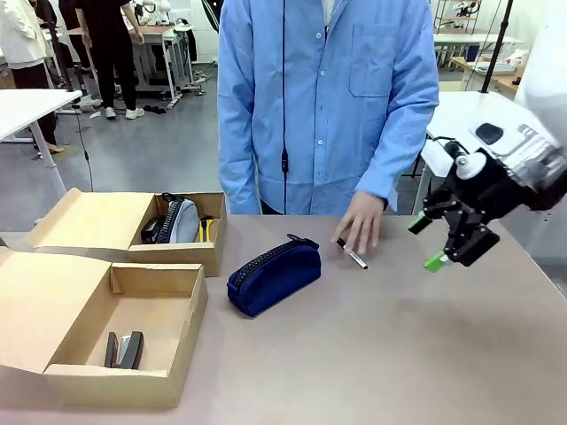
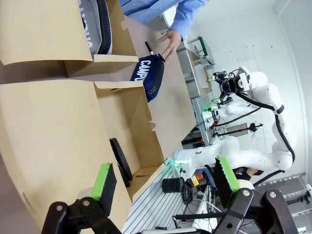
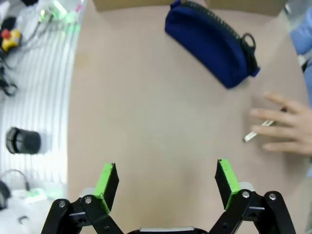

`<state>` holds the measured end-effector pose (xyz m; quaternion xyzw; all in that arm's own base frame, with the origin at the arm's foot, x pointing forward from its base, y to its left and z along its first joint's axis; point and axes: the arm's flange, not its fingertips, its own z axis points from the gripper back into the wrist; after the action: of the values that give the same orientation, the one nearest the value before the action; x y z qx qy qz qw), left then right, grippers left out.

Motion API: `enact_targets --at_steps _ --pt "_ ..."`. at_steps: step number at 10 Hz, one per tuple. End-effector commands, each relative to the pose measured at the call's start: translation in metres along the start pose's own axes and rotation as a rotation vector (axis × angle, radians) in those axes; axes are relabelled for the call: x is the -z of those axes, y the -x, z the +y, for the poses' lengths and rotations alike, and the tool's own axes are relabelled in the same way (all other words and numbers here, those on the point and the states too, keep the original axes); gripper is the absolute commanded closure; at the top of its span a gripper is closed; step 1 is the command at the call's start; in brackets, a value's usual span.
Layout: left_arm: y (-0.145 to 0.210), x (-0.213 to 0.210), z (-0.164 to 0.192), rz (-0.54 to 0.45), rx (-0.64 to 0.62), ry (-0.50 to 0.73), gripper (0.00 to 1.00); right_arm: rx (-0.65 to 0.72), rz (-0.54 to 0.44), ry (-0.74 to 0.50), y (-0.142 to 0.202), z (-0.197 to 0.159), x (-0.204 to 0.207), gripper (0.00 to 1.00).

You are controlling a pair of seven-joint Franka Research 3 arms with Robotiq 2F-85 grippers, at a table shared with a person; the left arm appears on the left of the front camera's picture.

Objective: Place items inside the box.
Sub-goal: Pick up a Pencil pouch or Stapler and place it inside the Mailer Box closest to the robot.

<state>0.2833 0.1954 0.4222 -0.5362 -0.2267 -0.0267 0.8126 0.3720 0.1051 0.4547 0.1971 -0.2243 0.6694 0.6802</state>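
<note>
On your left, the stapler (image 1: 124, 350) lies in the near box (image 1: 115, 388), just ahead of your left tool (image 2: 165, 178), which hangs wide open and empty. The navy pencil case (image 1: 275, 274) lies in the middle of the bench (image 1: 399, 354). Beside it a person's hand (image 1: 361, 223) rests on the marker (image 1: 353, 255). Your right tool (image 1: 426, 243) hovers right of them, tilted down, jaws wide, holding nothing.

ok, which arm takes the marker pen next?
Right. The right tool hovers open near the marker pen; the left tool is away over the near box. The person's hand touches the pen, so probably wait.
</note>
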Motion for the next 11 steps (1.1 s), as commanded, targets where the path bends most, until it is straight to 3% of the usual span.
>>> enact_targets --at_steps 1,2,3,4,6,8,9,11 --pt "-0.001 0.000 -0.001 -0.019 0.023 0.021 0.00 0.025 -0.214 -0.132 0.042 -0.002 -0.013 0.00" --pt "-0.001 0.000 -0.001 -0.019 0.023 0.021 0.00 0.182 -0.249 -0.107 0.088 0.012 -0.043 0.00" --pt "-0.001 0.000 -0.001 -0.019 0.023 0.021 0.00 0.250 -0.254 -0.045 0.119 0.036 -0.066 0.00" --pt "-0.001 0.000 -0.001 -0.019 0.023 0.021 0.00 0.347 -0.269 0.111 0.155 0.057 -0.089 0.00" --pt "-0.001 0.000 -0.001 -0.019 0.023 0.021 0.00 0.380 -0.314 0.258 0.199 0.089 -0.093 0.00" --pt "-0.001 0.000 -0.001 -0.019 0.023 0.021 0.00 0.371 -0.400 0.269 0.216 0.092 -0.079 0.00" --pt "-0.001 0.000 -0.001 -0.019 0.023 0.021 0.00 0.421 -0.343 0.244 0.220 0.071 -0.135 0.00" --pt "-0.001 0.000 -0.001 -0.019 0.023 0.021 0.00 0.421 -0.343 0.244 0.220 0.071 -0.135 0.00"
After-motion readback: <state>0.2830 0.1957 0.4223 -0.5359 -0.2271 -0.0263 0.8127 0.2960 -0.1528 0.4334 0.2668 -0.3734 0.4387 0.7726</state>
